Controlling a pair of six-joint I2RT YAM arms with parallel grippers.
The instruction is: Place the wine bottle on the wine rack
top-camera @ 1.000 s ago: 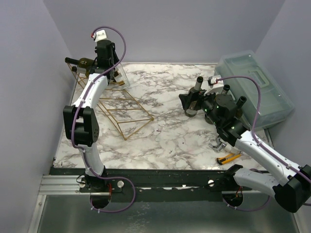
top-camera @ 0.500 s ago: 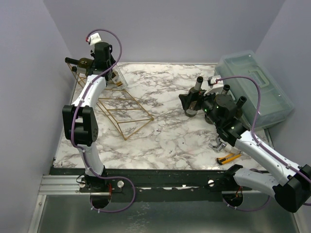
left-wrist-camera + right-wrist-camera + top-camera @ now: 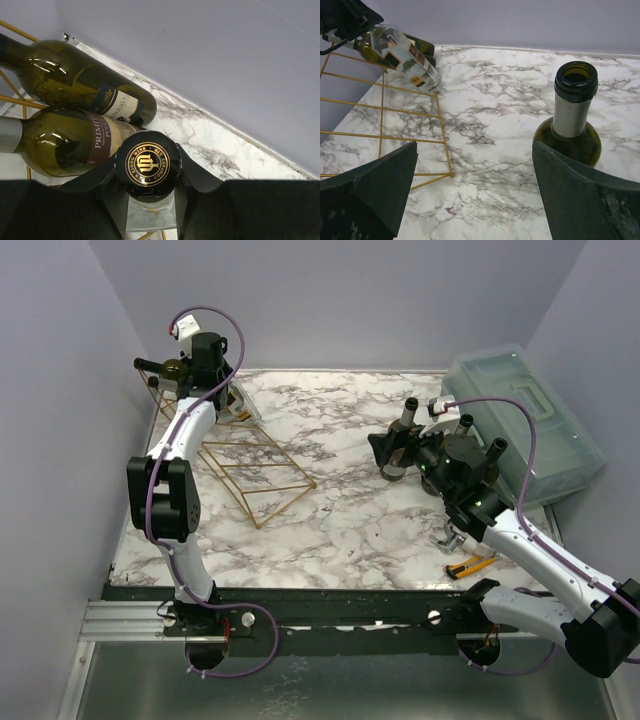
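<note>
rack first: the wine rack (image 3: 255, 465), gold wire on the marble table (image 3: 350, 530), carries two dark bottles lying side by side at its far left end. these are the far green bottle (image 3: 70, 80) and the near green bottle (image 3: 65, 142), whose label starts "primi". the translucent plastic box (image 3: 530, 420) at the right edge has its lid on, and its contents cannot be made out.

the wine bottle (image 3: 410, 60) is clear glass with a pale label and a black cap stamped with a gold emblem. it slants at that same far end of the rack, base low, just beside the green pair. whether it rests on the wires cannot be told. the left gripper (image 3: 147, 172) is clamped on its neck just under the cap.

the right gripper (image 3: 475, 175) has its fingers spread wide, holding nothing, near an upright green bottle (image 3: 572, 125) with an uncapped mouth and a silver neck band.
</note>
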